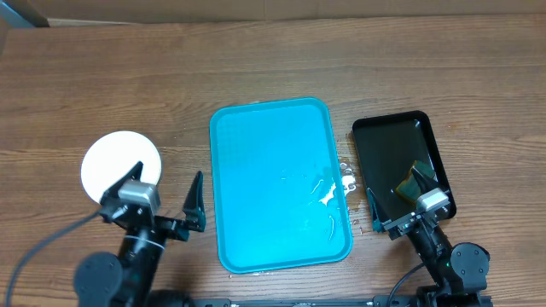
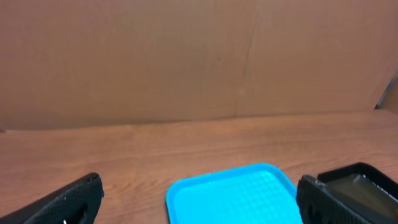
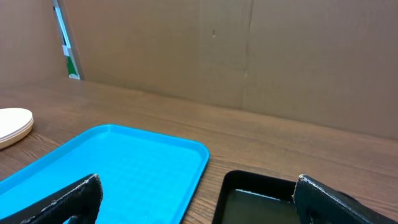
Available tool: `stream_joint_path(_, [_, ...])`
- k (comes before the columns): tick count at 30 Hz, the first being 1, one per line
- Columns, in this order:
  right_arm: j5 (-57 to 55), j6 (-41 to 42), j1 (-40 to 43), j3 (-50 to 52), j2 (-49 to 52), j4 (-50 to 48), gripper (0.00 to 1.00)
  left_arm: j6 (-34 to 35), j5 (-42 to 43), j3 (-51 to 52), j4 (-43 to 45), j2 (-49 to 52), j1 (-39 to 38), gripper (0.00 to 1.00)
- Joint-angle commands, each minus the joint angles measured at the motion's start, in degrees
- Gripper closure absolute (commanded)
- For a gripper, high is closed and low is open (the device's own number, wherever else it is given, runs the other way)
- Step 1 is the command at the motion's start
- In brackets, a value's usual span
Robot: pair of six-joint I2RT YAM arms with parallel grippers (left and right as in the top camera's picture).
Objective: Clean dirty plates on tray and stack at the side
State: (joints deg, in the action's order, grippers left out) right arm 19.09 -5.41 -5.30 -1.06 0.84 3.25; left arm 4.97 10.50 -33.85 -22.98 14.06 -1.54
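The turquoise tray (image 1: 277, 183) lies in the middle of the table with no plates on it, only some wet glints near its right side. The plates (image 1: 121, 166) sit to its left on the bare wood, a white one on top; from the right wrist view the plates (image 3: 13, 124) look like a low stack. My left gripper (image 1: 162, 194) hovers open between the plates and the tray, holding nothing. In its own view the left gripper (image 2: 202, 205) frames the tray (image 2: 233, 196). My right gripper (image 1: 399, 194) is open and holds nothing.
A glossy black tray (image 1: 401, 162) lies right of the turquoise one, under my right gripper, with a yellow-green sponge-like thing (image 1: 415, 181) in it. Water drops (image 1: 348, 177) dot the wood between the trays. A brown cardboard wall (image 3: 249, 56) stands behind the table.
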Motion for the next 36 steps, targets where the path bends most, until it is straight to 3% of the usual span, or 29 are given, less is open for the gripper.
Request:
stream_joint_path(1, [-0.2,0.0,-0.3,0.6,-0.7,-0.2,0.00,3.0,-0.4,9.2,4.7,-6.9,-0.5,0.00])
stream_joint_path(5, [-0.2,0.0,-0.3,0.6,-0.7,-0.2,0.00,3.0,-0.4,18.7,9.4,-13.6,-0.2,0.00])
stream_joint_path(14, [-0.2,0.0,-0.3,0.6,-0.7,-0.2,0.00,3.0,-3.3,33.8,26.2,-13.9,0.0,0.00])
stream_joint_path(23, [-0.2,0.0,-0.3,0.6,-0.7,-0.2,0.00,2.8,-3.9,33.6,19.4,-13.9,3.0,0.00])
stream_joint_path(36, [-0.2,0.0,-0.3,0.6,-0.7,-0.2,0.00,2.8,-4.1,33.6,19.1,-13.6,3.0,0.00])
